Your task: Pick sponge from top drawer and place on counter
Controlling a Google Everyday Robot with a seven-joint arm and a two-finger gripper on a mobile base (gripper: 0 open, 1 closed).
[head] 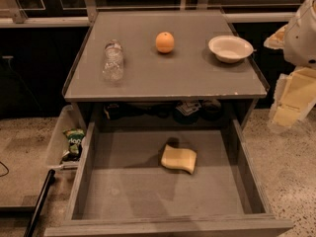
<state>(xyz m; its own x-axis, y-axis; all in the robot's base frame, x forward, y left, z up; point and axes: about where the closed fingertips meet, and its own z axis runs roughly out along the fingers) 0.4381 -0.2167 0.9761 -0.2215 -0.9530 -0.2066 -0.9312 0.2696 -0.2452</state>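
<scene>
The pale yellow sponge (178,158) lies flat on the bottom of the top drawer (81,181), right of its middle and toward the back. The drawer is pulled fully open below the grey counter (168,78). My gripper (289,107), cream-coloured, hangs at the right edge of the view. It is outside the drawer, beside the counter's right front corner, above and to the right of the sponge. It holds nothing that I can see.
On the counter stand an orange (165,42), a white bowl (230,48) at the right and a clear bottle (113,59) lying at the left. A clear plastic bin (55,137) with a green bag (75,142) sits left of the drawer. A black pole (39,201) leans at lower left.
</scene>
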